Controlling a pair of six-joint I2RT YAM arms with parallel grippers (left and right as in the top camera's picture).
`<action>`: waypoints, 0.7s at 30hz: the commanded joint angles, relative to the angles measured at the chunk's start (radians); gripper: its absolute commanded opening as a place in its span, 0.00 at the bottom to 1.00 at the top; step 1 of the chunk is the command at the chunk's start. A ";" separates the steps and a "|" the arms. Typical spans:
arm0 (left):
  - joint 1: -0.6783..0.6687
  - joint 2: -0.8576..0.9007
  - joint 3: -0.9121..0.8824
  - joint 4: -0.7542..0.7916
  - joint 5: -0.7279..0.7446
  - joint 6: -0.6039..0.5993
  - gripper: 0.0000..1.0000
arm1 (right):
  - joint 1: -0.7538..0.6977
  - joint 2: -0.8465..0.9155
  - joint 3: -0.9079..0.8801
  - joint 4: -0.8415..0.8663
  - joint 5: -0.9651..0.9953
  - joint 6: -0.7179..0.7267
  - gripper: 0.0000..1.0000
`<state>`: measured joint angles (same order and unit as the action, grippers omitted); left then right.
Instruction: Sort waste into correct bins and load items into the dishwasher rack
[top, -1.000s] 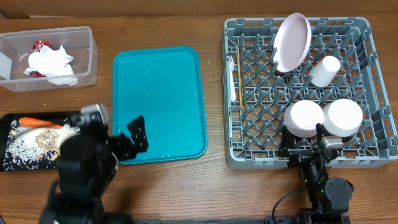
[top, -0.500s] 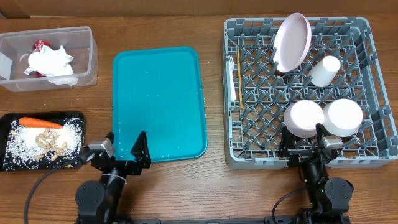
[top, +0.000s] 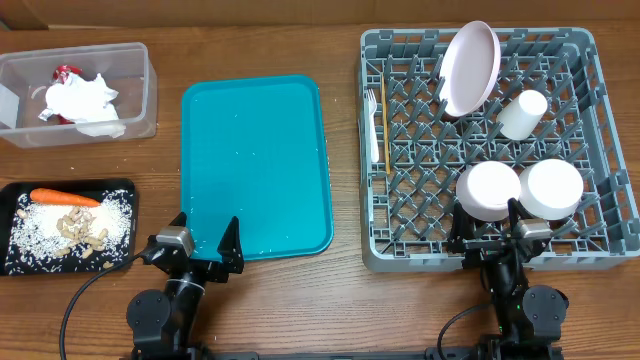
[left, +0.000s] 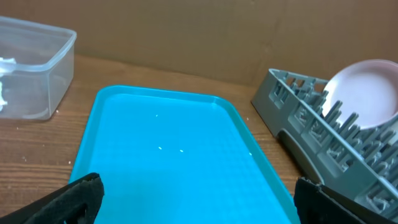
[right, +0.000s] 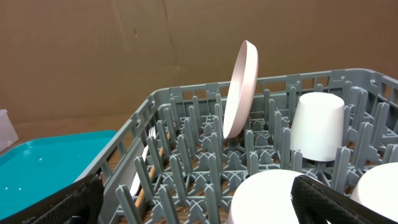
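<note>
scene: wooden table (top: 340, 300), three containers on the left and middle, rack on the right
left gripper (top: 206, 232): raised over the near edge of the flat teal serving tray (top: 255, 160), jaws spread wide, nothing between them
right gripper (top: 487, 215): at the near wall of the large square grey plastic dishwasher rack (top: 420, 200), jaws spread wide, gripping nothing; fingertips sit either side of the left bowl seen from overhead, contact can't be told
clear plastic rectangular tub (top: 140, 70): far left corner, holds crumpled white napkin (top: 85, 100) and small red-and-white wrapper (top: 66, 73) just behind it
shallow black rectangular tray (top: 70, 185): near left, holds orange carrot (top: 62, 197) along the far edge, white rice (top: 40, 235) spread over the floor, beige food scraps (top: 80, 228) in the middle
teal tray: between the bins and the rack, only a few white specks on it
round pale-pink plate (top: 470, 68): standing on edge between pegs, far side of rack, leaning
small white cylindrical cup (top: 523, 114): upside down, right of the plate
two small white bowls: upside down side by side at the near right of rack, left one (top: 490, 190), right one (top: 552, 188), touching or nearly
white plastic fork (top: 371, 125): lying along the rack's left wall
thin wooden stick (top: 382, 125): lying just beside the fork, parallel to it
</note>
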<state>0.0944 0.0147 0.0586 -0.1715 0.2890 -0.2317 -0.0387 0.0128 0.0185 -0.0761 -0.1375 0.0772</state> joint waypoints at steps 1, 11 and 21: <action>0.010 -0.011 -0.005 0.004 0.018 0.060 1.00 | -0.004 -0.010 -0.010 0.003 0.010 -0.006 1.00; 0.010 -0.011 -0.005 0.004 0.018 0.060 1.00 | -0.004 -0.010 -0.010 0.003 0.010 -0.006 1.00; 0.010 -0.011 -0.005 -0.005 -0.137 0.208 1.00 | -0.004 -0.010 -0.010 0.003 0.010 -0.006 1.00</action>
<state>0.0944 0.0147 0.0586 -0.1730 0.2302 -0.1238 -0.0387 0.0128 0.0185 -0.0761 -0.1379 0.0776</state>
